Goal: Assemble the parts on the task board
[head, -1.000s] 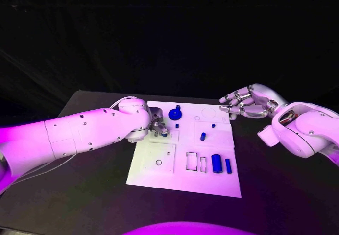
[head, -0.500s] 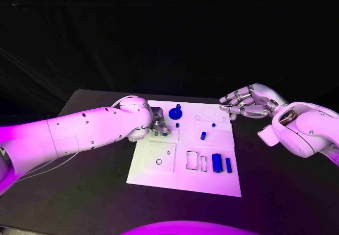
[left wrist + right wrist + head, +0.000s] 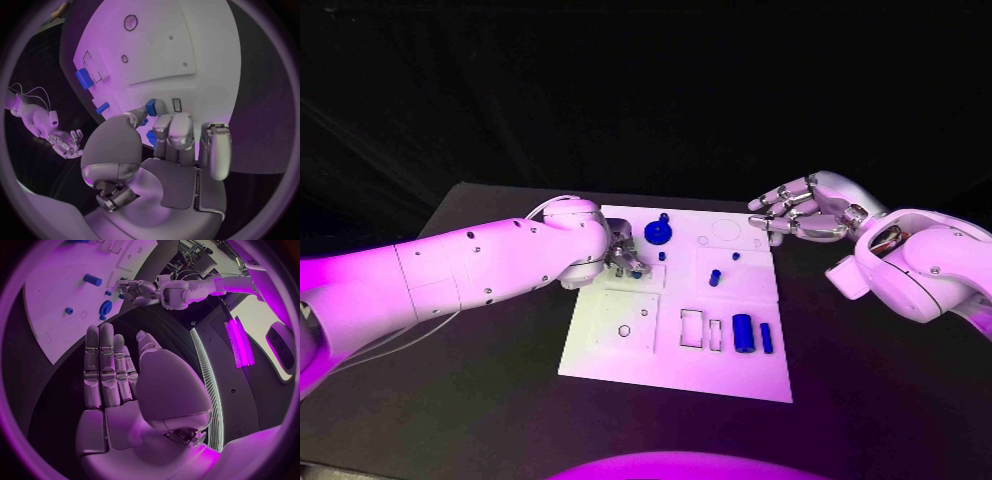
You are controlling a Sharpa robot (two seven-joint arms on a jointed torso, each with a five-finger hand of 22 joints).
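White against the black desk [image 3: 488, 330], the task board [image 3: 678, 345] lay at the centre of the head view, its far end reaching toward the middle of the frame. The left hand [image 3: 625, 260] was set over the board's left edge, just below the frame's centre, and its fingers [image 3: 178, 131] were closed round a small blue part [image 3: 150, 107], pinched at the fingertips close over the board's surface. Whether the part touched the board could not be told. A round blue part [image 3: 658, 233] stood just beside that hand, toward the board's far end, with a tiny blue part [image 3: 661, 256] right below it in the frame. Near the board's middle sat a short blue peg [image 3: 714, 279] and a smaller blue dot [image 3: 736, 256] up and to the right of it. In the board's lower right area, two blue upright blocks [image 3: 743, 333] lay side by side, the wider one on the left, next to outlined rectangular slots [image 3: 691, 329]. The right hand [image 3: 800, 212] hovered at the upper right of the board, beyond its far right corner, holding nothing, its fingers [image 3: 100, 365] loosely curled and apart.
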